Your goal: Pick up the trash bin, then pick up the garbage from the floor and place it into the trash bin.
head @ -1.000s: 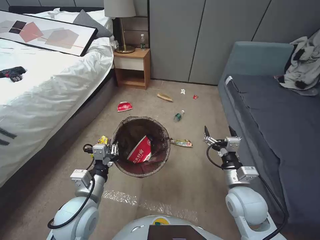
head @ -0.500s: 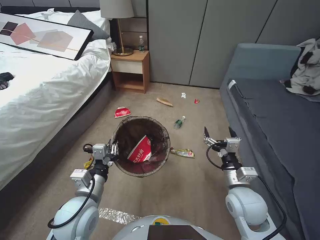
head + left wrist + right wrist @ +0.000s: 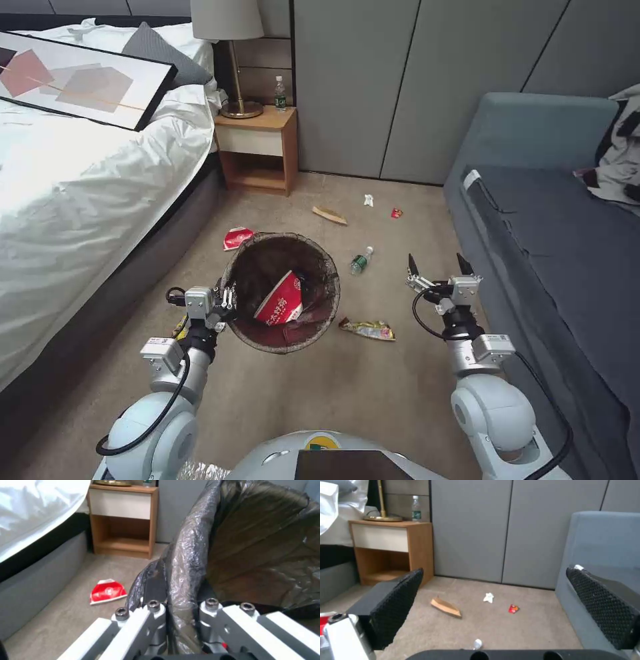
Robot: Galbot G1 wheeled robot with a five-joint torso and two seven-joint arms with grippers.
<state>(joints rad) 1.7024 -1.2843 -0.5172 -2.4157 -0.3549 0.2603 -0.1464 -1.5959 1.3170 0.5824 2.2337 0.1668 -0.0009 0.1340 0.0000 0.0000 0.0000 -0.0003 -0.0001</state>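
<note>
My left gripper (image 3: pixel 225 298) is shut on the left rim of the trash bin (image 3: pixel 267 263), holding it above the floor (image 3: pixel 347 387); the left wrist view shows its jaws (image 3: pixel 181 608) pinching the dark bag (image 3: pixel 240 545). A red paper bowl (image 3: pixel 280 300) lies inside the bin. Garbage on the carpet: a red packet (image 3: pixel 237 237) (image 3: pixel 107 591), a small bottle (image 3: pixel 361 261), a foil wrapper (image 3: pixel 367 329), a brown cardboard piece (image 3: pixel 329 215) (image 3: pixel 446 607), a white scrap (image 3: pixel 369 199) (image 3: pixel 488 597), and a small red piece (image 3: pixel 397 213) (image 3: pixel 513 608). My right gripper (image 3: pixel 437 268) (image 3: pixel 501 602) hangs open to the right of the bin, above the carpet beside the sofa.
A bed (image 3: pixel 80 187) with a framed picture on it runs along the left. A wooden nightstand (image 3: pixel 260 147) with a lamp and a bottle stands by the grey wall panels. A grey sofa (image 3: pixel 553 240) lines the right. A yellow wrapper (image 3: pixel 180 327) lies by my left arm.
The whole head view has shifted: the camera moved forward and turned, so the litter, bed and nightstand sit differently. Both arms keep their pose; the bin stays in the left gripper.
</note>
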